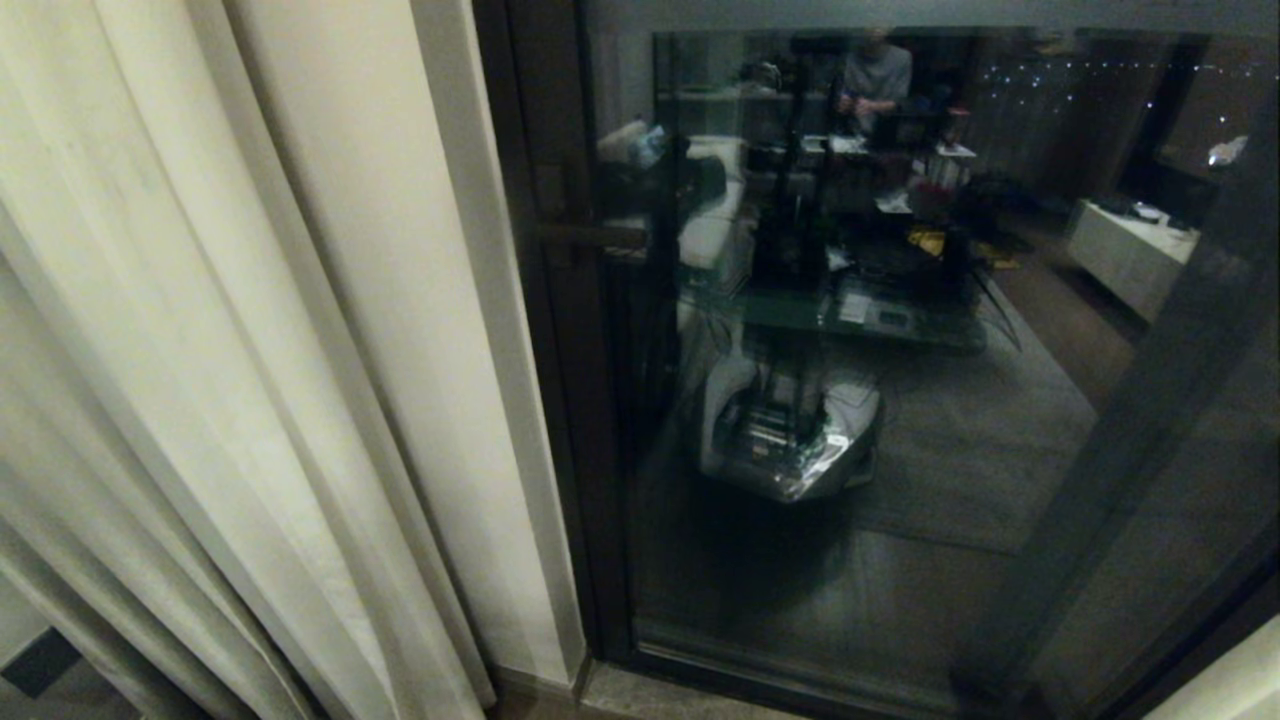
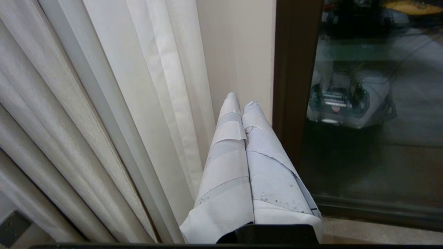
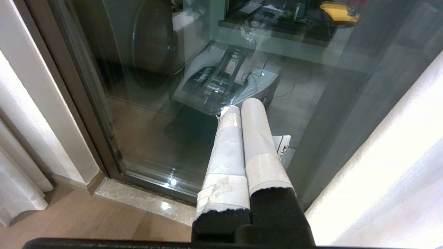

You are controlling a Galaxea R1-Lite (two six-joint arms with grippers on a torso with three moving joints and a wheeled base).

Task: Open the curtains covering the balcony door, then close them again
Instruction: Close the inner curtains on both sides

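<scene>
Standing before the balcony door (image 1: 900,400), I see its glass bared, two curtains (image 1: 250,350) drawn aside: closing looks next. Left of the door, the left gripper (image 2: 240,98), pressed together, must catch a pleat. Facing the door, the right gripper (image 3: 242,103) rests together, empty.

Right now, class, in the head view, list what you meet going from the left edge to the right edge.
Curtain → strip of pale wall → dark door frame → door handle → glass pane with the room reflected in it → a sliver of another curtain in the bottom right corner.
</scene>
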